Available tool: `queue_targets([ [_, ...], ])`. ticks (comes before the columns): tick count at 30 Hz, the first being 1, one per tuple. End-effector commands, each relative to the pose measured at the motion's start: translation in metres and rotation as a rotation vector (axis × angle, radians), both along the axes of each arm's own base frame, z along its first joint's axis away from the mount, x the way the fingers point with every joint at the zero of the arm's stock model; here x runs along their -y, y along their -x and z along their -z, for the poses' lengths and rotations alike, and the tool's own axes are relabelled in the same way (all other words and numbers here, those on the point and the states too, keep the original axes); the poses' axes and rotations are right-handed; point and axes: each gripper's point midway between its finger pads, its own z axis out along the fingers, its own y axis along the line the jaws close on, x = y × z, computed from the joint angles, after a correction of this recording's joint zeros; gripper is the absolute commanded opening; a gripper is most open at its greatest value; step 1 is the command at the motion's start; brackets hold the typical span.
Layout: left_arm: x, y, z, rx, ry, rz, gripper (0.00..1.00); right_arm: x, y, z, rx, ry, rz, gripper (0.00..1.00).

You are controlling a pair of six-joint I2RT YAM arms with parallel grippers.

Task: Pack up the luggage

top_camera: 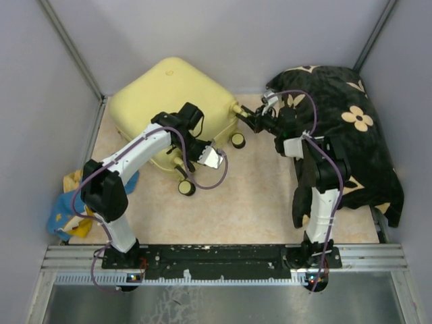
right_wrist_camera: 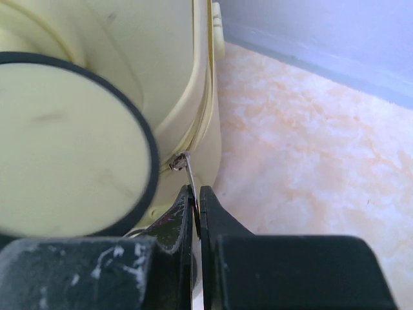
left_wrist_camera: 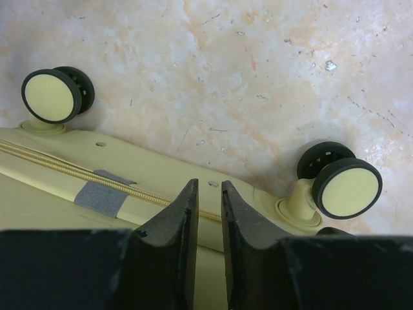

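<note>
While the pale yellow hard-shell suitcase (top_camera: 172,101) lies closed far left on the desk (top_camera: 270,196), the right gripper (right_wrist_camera: 197,194) pinches its thin metal zip pull (right_wrist_camera: 184,165), the seam (left_wrist_camera: 64,166) running left toward the narrowly parted, empty left gripper (left_wrist_camera: 208,190).

1. Left end effector (left_wrist_camera: 208,187) at bottom centre. Its black fingers (left_wrist_camera: 173,232) stand nearly parallel with a narrow gap, and nothing is seen between them.
2. Fingertips sit over the edge of the pale yellow luggage (left_wrist_camera: 148,169). Contact is unclear.
3. Beige zipper (left_wrist_camera: 51,163) runs diagonally along the shell and passes behind the fingers.
4. Grey patch (left_wrist_camera: 102,196) lies across the zipper, left of the fingers.
5. Left wheel (left_wrist_camera: 51,95) and right wheel (left_wrist_camera: 348,187) both have black tyres and pale yellow hubs.
6. Marbled beige bench (left_wrist_camera: 258,64) has scuffs.
</note>
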Motion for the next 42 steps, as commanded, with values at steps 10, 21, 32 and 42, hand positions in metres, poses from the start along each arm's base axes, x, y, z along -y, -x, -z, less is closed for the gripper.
queue_targets([
  [10,-0.103,0.053,0.048,-0.323,-0.327,-0.112,0.28,0.022,-0.104,-0.099,0.380,-0.026,0.007,0.00],
  [21,-0.036,-0.063,-0.086,-0.427,0.336,-0.590,0.76,-0.053,-0.080,-0.075,0.349,-0.041,-0.190,0.00],
  [32,-0.228,-0.208,-0.213,-0.142,1.116,-1.401,0.95,-0.097,-0.031,-0.066,0.339,-0.033,-0.335,0.00],
  [42,-0.359,-0.282,-0.193,0.061,1.114,-1.644,0.97,-0.118,0.009,-0.070,0.366,-0.012,-0.437,0.00],
])
